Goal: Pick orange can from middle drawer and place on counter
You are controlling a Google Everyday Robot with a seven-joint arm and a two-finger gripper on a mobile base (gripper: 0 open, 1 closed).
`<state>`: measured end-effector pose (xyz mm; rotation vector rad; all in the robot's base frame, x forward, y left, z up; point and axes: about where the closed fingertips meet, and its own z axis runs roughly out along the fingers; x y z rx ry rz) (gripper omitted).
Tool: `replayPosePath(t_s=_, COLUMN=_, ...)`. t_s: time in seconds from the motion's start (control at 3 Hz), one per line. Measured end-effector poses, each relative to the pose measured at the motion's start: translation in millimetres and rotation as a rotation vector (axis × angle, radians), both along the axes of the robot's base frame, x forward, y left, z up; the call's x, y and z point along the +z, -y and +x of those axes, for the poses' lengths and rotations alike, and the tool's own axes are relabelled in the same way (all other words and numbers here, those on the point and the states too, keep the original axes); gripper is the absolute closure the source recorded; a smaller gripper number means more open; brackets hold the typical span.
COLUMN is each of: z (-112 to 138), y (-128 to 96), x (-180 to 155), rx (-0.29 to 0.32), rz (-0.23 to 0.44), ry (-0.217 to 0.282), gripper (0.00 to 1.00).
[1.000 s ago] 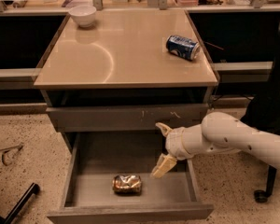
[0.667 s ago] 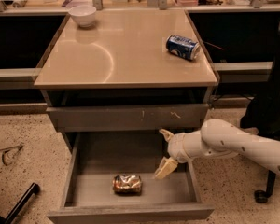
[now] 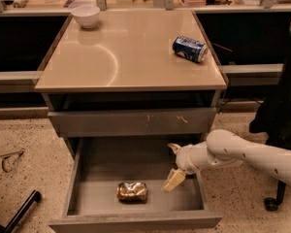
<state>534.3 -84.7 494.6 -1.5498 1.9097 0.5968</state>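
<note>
The orange can [image 3: 132, 191], shiny gold and crinkled, lies sideways on the middle drawer [image 3: 114, 161] floor; the claw [image 3: 173, 164], released and empty, hangs near it, not touching.

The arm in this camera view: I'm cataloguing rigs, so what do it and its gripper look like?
The arm is a smooth, rounded white tube with small dark dots, no cables showing. Its gripper, over the right side of the middle drawer, has a white wrist and two cream-yellow, tapered jaws.
</note>
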Motion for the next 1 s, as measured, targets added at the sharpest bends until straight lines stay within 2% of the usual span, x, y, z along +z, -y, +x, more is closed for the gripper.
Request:
replayPosePath(t_s=0.33, z=0, y=0, x=0, rx=0.0, rz=0.0, ry=0.0, gripper=0.0)
replayPosePath(t_s=0.67, z=-3, y=-5, x=-12, rx=0.006, rz=0.027, ry=0.005, gripper=0.0)
replayPosePath(t_s=1.0, z=-2, y=-12, x=-35, rx=0.013, rz=0.085, ry=0.042, gripper=0.0)
